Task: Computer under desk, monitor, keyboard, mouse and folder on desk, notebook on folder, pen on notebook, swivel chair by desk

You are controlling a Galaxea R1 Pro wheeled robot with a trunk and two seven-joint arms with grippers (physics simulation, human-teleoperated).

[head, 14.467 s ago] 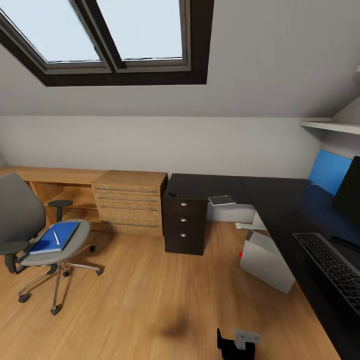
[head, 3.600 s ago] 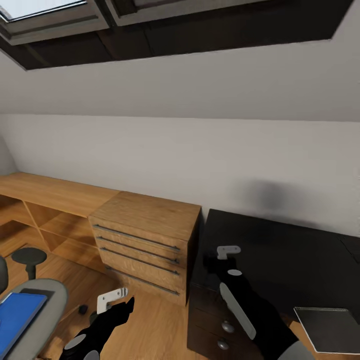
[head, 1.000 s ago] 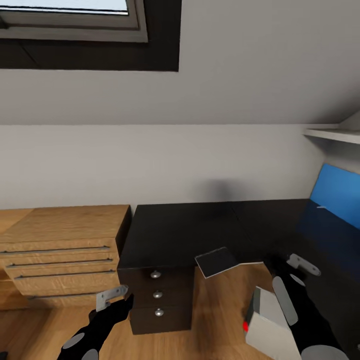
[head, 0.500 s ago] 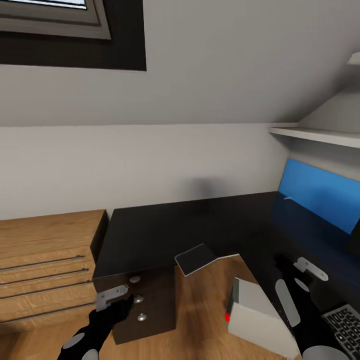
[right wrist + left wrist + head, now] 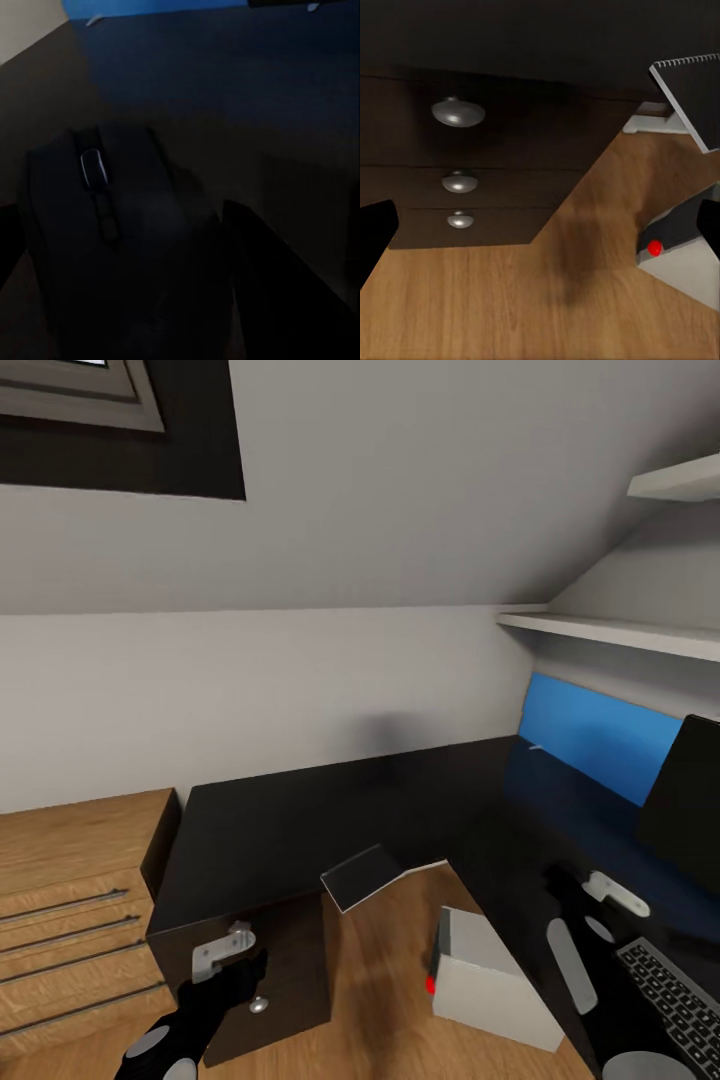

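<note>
Right wrist view puts the mouse (image 5: 112, 240) right between your right jaws (image 5: 180, 247), held above the black bench (image 5: 225, 97). In the head view your left jaws (image 5: 232, 952) hang spread wide before the drawers (image 5: 457, 180), with the computer (image 5: 490, 980) on the floor under the bench and the keyboard (image 5: 680, 1000) on its top beside the monitor (image 5: 690, 800).
</note>
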